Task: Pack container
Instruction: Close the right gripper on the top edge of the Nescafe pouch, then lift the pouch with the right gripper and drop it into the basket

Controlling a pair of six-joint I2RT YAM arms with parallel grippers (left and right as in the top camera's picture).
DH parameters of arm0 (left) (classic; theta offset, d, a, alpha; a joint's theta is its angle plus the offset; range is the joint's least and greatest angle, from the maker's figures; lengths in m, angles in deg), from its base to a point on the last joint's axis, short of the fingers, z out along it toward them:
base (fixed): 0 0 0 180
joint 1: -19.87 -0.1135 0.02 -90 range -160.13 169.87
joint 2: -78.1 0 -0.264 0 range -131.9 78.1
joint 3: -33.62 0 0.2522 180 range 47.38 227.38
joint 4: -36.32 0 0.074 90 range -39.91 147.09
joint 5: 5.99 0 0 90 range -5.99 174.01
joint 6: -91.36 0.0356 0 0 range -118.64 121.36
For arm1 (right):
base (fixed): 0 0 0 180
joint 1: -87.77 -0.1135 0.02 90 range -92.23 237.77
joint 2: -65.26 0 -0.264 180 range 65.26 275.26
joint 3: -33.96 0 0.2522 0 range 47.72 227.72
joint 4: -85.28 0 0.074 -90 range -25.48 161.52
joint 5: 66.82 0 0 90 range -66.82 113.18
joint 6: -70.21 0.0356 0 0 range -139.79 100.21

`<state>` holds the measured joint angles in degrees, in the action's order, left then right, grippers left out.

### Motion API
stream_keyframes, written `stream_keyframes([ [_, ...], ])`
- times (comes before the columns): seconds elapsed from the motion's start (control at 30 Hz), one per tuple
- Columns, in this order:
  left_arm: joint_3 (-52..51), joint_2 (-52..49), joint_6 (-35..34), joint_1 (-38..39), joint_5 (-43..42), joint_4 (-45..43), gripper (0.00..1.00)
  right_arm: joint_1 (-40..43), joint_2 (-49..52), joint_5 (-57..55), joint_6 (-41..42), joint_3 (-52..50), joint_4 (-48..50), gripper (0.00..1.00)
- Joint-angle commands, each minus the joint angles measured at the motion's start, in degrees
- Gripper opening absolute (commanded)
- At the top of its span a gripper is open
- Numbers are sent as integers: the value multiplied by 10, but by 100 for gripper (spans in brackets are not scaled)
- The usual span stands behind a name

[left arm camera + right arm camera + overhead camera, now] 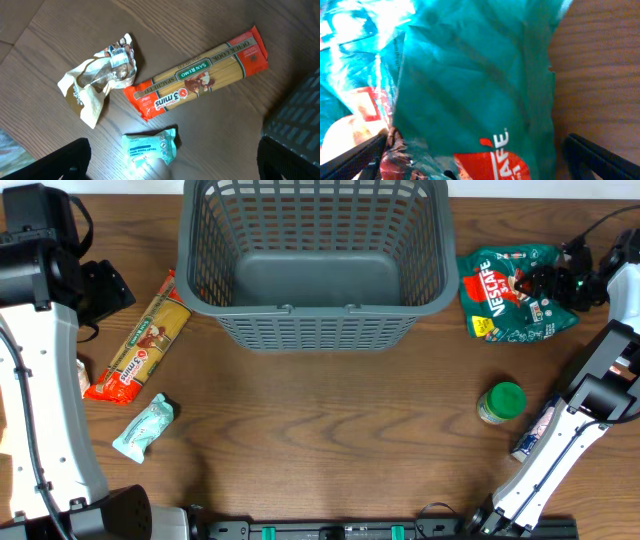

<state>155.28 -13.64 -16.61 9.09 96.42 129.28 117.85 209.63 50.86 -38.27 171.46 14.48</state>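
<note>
**Container empty; right gripper lined up on the coffee pouch**

The container (pixel 315 330) stands at the far centre of the table (pixel 330 440), open side up and with nothing in it. The right gripper (pixel 475 165) has its jaws spread wide and straddles the green Nescafé pouch (pixel 470 90) just right of the basket, gripping nothing; this looks like alignment for a first pick. The left gripper (pixel 170 165), also open and empty, hovers over the spaghetti packet (pixel 200 75) and tissue pack (pixel 150 148), apparently placed to take them in turn.
</note>
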Motion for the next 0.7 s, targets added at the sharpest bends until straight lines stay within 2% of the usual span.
stream_keyframes([
  [0.0, 0, 9, 4, -1, 1, 4, 92, -9, 53, 45, -42, -27, -27, 99],
  [0.07, 0, 9, 4, -1, 1, 4, 91, -9, 53, 58, -70, -27, -43, 93],
  [0.1, 0, 9, 4, -1, 1, 4, 91, -9, 53, 68, -92, -27, -55, 84],
  [0.23, 0, 9, 4, -1, 1, 4, 91, -9, 53, 96, -168, -27, -97, 33],
  [0.33, 0, 9, 6, -1, 1, 4, 91, -9, 53, 99, -194, -27, -116, 1],
  [0.53, 0, 9, 18, 2, 1, 4, 91, -9, 53, 102, -194, -27, -133, 1],
  [0.67, 0, 9, 23, 6, 1, 2, 91, -9, 49, 101, -141, -18, -147, 2],
])
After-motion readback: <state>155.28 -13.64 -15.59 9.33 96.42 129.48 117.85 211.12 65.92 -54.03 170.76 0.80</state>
